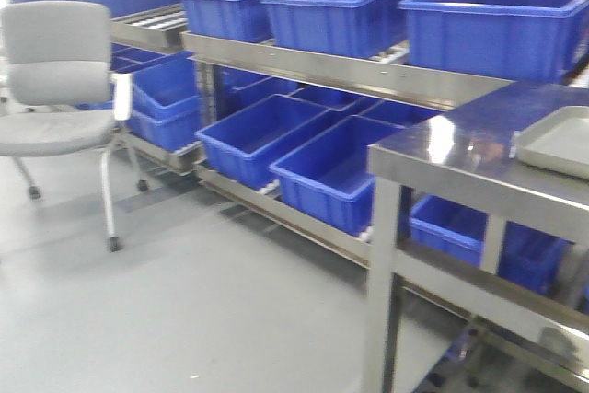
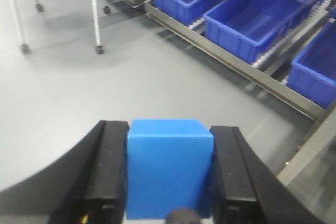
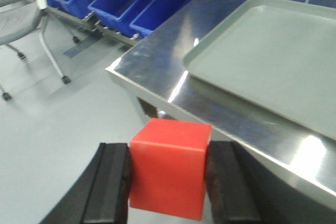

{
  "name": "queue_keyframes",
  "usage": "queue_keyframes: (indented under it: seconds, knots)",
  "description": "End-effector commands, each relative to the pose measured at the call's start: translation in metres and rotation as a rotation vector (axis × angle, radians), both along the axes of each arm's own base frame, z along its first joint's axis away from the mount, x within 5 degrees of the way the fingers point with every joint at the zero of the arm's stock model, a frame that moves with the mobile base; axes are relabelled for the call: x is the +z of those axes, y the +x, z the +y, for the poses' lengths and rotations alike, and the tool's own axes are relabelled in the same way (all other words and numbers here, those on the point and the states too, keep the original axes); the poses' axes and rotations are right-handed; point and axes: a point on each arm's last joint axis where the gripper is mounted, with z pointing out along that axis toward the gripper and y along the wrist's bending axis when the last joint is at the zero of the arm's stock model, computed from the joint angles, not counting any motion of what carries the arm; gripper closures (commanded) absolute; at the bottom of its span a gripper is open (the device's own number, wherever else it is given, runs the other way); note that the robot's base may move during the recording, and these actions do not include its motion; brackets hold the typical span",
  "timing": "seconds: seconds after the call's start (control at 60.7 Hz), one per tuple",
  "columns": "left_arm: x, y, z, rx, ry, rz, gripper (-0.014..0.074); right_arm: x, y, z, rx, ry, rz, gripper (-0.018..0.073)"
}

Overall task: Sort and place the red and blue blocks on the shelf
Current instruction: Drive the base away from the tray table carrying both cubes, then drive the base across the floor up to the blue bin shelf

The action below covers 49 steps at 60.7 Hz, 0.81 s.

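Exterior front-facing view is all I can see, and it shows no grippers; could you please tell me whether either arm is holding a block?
Observer: Yes. The left gripper is shut on the small mid-blue matte cube.
Operator: Thank you. And the right arm?
Observer: The right gripper is shut on the small bright red matte cube.
Operator: Where is the red cube relative to the table, please?
Observer: In the right wrist view it sits short of the near edge of the brushed steel table, with grey floor showing beside it. It is not over the flat grey rounded-corner tray.
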Motion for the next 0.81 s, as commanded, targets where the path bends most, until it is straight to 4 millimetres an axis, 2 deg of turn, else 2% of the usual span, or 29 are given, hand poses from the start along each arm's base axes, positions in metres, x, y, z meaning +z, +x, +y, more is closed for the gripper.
queue_keyframes:
  seconds: [0.0,0.791]
  knots:
    - [0.0173,0.0033,-0.0005,-0.005,-0.007,-0.113,0.0472,0.0164,0.0025,-0.0011,-0.011,-0.004,-0.113,0.0510]
    - [0.0173,0.0033,-0.0005,-0.005,-0.007,-0.113,0.0472,0.0164,0.0025,-0.0011,-0.011,-0.004,-0.113,0.0510]
